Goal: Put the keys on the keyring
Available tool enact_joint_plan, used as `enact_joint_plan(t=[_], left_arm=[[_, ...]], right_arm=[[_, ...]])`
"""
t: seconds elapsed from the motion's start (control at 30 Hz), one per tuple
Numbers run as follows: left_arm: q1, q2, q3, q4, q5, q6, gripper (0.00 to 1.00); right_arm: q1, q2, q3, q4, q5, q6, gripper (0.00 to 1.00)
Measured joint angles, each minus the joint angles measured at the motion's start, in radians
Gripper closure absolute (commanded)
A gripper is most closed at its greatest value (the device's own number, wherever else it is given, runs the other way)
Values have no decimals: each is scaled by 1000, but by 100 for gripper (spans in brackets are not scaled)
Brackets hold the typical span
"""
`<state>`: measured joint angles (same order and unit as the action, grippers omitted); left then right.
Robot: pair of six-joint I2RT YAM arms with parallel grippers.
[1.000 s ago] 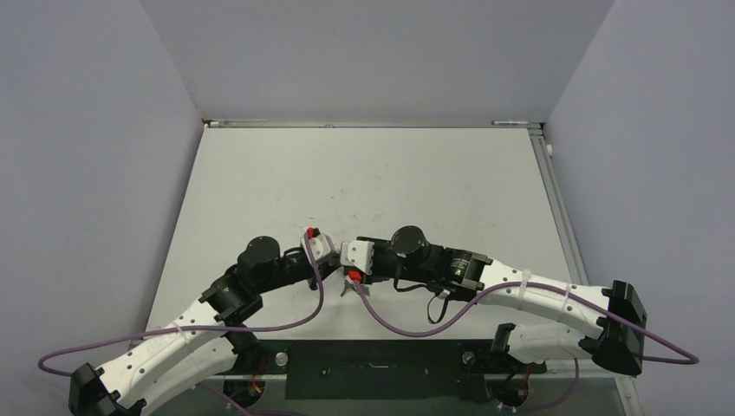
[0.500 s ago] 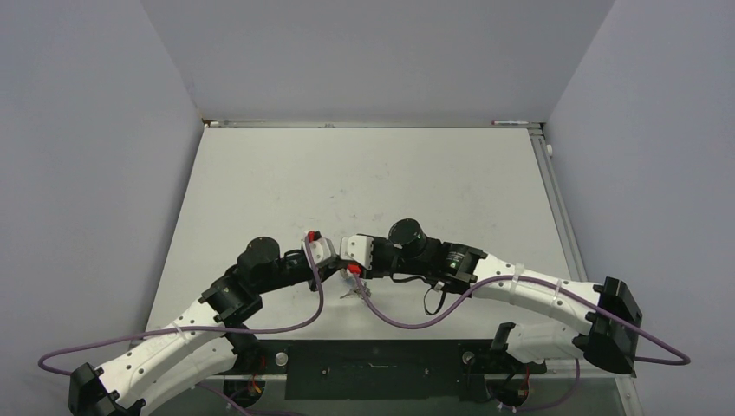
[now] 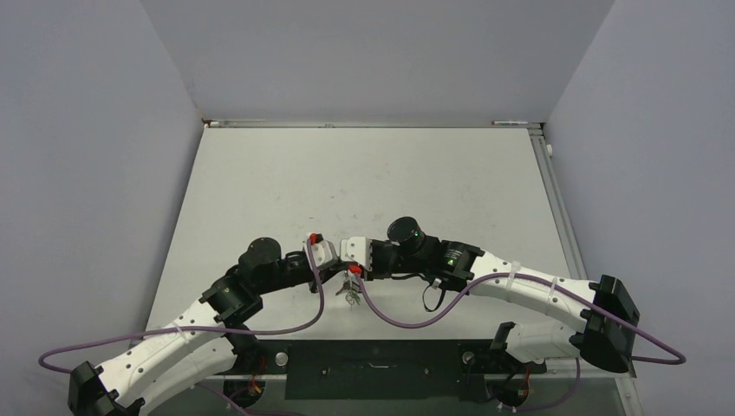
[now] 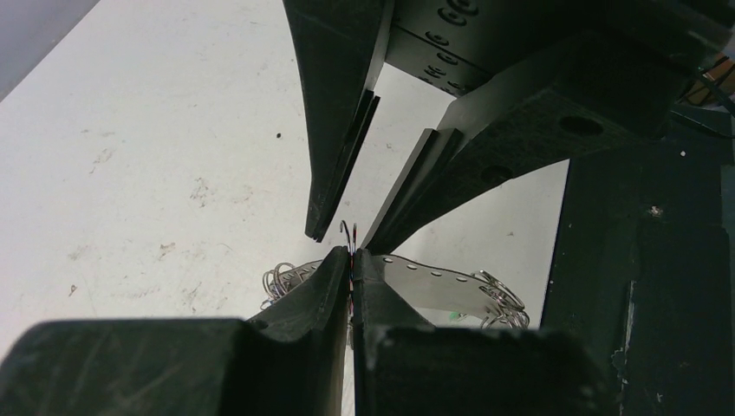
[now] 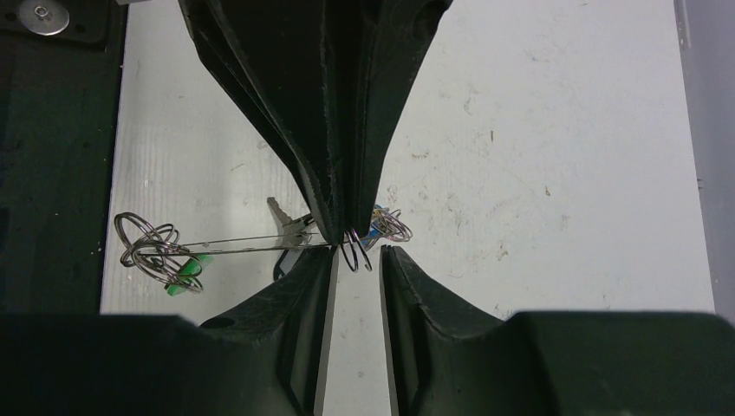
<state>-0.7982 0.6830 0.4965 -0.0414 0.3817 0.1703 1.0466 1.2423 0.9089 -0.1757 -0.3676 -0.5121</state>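
**Grey metal keyring, held over the near middle of the table**

Item: the keyring (image 5: 251,246), a flat grey metal band with wire rings at its ends, seen nearly edge-on from the right wrist. Its long axis ran through the pinch point toward the near edge of the table (image 3: 364,182).

Attached: the keys, bunched on small rings. A green-headed key (image 5: 186,270) hung at the near end of the band. A bare silver blade (image 5: 282,217) lay close to the pinch. A blue head probably sat just beyond the pinch, though it was mostly hidden. From above the cluster showed only as a small dark tangle just near of the two grippers, and the loop could not be traced there.

Left gripper (image 4: 351,256): clenched, its fingers (image 4: 325,277) pressed flat together on the band, carrying ring and keys clear of the surface.

Right gripper (image 5: 357,251): jaws apart with a narrow gap, reaching in from the right, tip to tip with the left. A small coil of ring wire (image 5: 364,260) stood inside that gap, apparently touching neither pad.

Governing relation: the coil lay directly between the right fingers, partway along the band and just beside the left pinch. The right arm was therefore the one placed to take it. The band ran crosswise to that arm's reach, so a grip would likely land across the coil.
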Motion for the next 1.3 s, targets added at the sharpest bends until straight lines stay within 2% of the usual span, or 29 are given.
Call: enact_joint_plan(t=[0.37, 0.6, 0.73, 0.77, 0.9, 0.97, 1.07, 1.3], left_arm=[[-8, 2, 0, -1, -1, 18, 100], [-11, 2, 0, -1, -7, 27, 100], [-11, 2, 0, -1, -12, 33, 100], [-11, 2, 0, -1, -12, 34, 95], [-12, -11, 0, 3, -20, 34, 59], [-14, -34, 0, 10, -20, 29, 48], [-14, -82, 0, 34, -24, 22, 46], [-14, -157, -10, 105, -35, 17, 57]], right_arm=[[0, 0, 0, -5, -1, 2, 79], [0, 0, 0, -6, -3, 8, 94], [0, 0, 0, -8, -5, 19, 95], [0, 0, 0, -8, -4, 23, 95], [-5, -12, -17, 17, -3, 34, 95], [-6, -28, -42, 45, 0, 41, 95], [-8, -63, -89, 97, 4, 56, 95], [-14, -128, -133, 174, 5, 79, 95]])
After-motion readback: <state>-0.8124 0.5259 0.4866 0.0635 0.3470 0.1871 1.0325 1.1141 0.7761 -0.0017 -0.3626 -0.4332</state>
